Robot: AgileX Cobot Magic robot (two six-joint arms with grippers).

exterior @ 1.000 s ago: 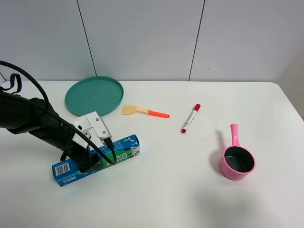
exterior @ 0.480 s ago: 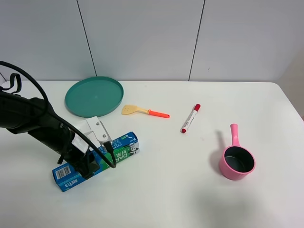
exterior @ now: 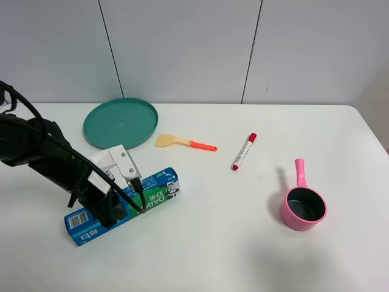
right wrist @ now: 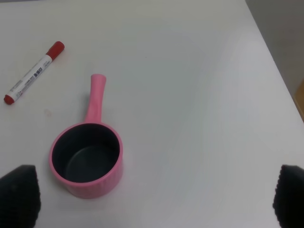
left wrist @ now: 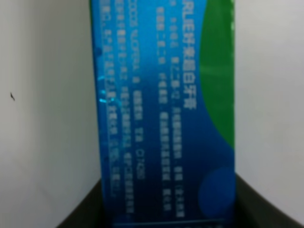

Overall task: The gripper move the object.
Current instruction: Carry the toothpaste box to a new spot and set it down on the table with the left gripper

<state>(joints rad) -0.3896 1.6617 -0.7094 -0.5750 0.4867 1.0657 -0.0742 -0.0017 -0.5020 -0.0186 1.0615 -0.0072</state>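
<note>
The blue-and-green toothpaste carton [exterior: 157, 190] lies slantwise on the white table at the front left, with its barcode end nearest the front edge. My left gripper [exterior: 114, 210], a white block with dark fingers on a black arm, is shut across the carton's middle. In the left wrist view the carton [left wrist: 161, 118] fills the middle of the picture, and the left gripper [left wrist: 166, 211] has a dark finger on each side of it. My right gripper [right wrist: 154, 199] is open and empty above the table. It does not show in the high view.
A teal plate [exterior: 120, 122] lies at the back left. A yellow spatula with an orange handle [exterior: 182, 143] and a red-capped marker [exterior: 244, 151] lie mid-table. A pink saucepan [exterior: 302, 207] stands at the right, below my right gripper [right wrist: 88, 159], with the marker [right wrist: 33, 72] beside it.
My left gripper has shifted slightly toward the front with the carton. The carton has turned a little, its barcode end coming nearer the front edge. Nothing else moved.
</note>
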